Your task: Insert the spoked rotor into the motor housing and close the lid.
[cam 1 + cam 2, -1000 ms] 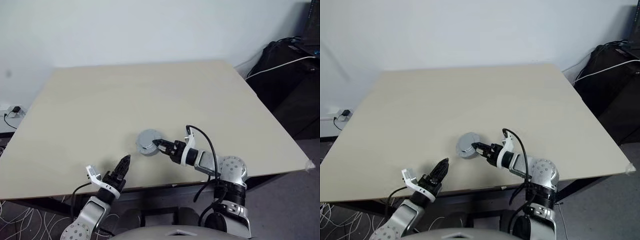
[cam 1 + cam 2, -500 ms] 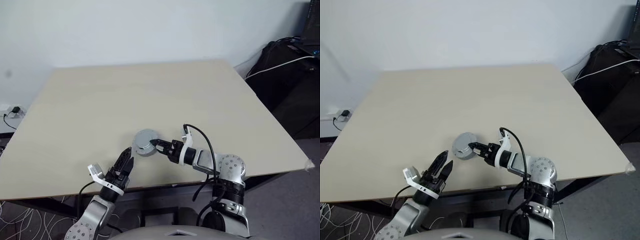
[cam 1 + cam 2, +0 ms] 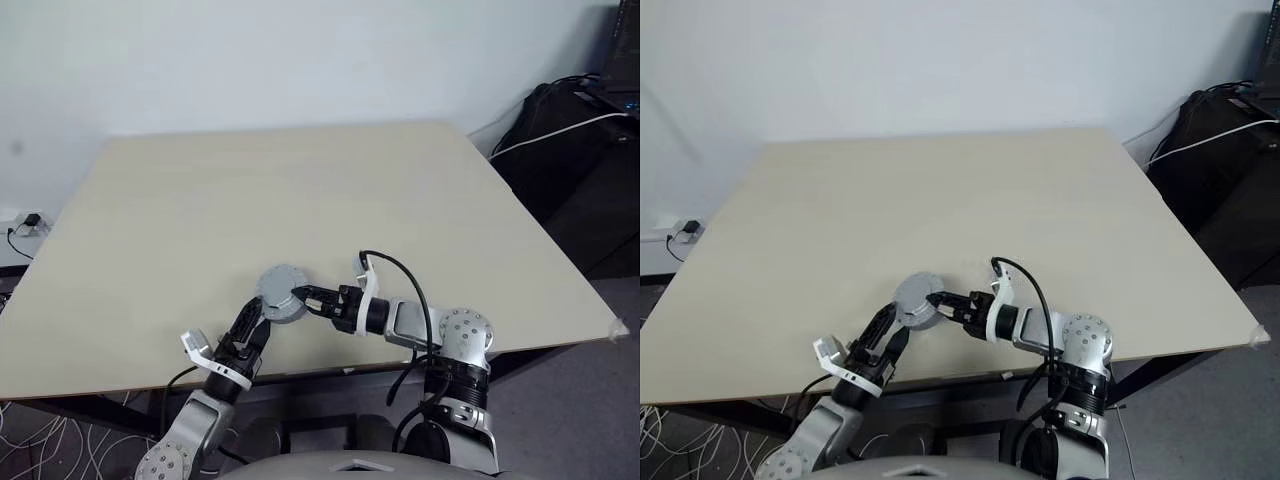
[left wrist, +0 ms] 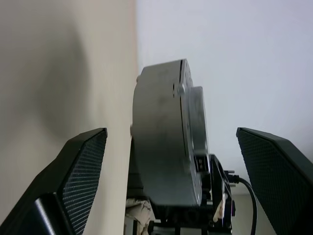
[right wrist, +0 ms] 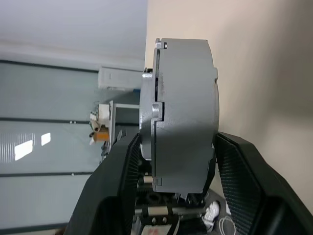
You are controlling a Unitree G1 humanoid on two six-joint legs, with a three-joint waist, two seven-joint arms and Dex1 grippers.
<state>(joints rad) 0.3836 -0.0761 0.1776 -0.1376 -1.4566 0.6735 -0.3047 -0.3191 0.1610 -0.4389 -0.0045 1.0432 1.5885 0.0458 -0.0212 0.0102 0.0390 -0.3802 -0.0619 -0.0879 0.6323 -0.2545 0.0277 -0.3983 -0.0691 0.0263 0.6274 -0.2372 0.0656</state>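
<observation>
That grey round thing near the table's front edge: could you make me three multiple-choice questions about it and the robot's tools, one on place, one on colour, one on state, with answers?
1. Where is the grey motor?
A. Near the front edge of the table, between the two tools
B. At the far back corner
C. On the floor

2. What colour is its casing?
A. Red
B. Grey
C. Yellow

3. What state is the left tool in?
A. Shut on the motor
B. Shut on nothing
C. Open, a finger on each side of the motor, not touching it

Answers:
1 A: the head views show it near the front edge, with one tool on each side.
2 B: both wrist views show a plain grey body.
3 C: the left wrist view shows gaps between both fingers and the motor, while the right tool grips it.
</observation>
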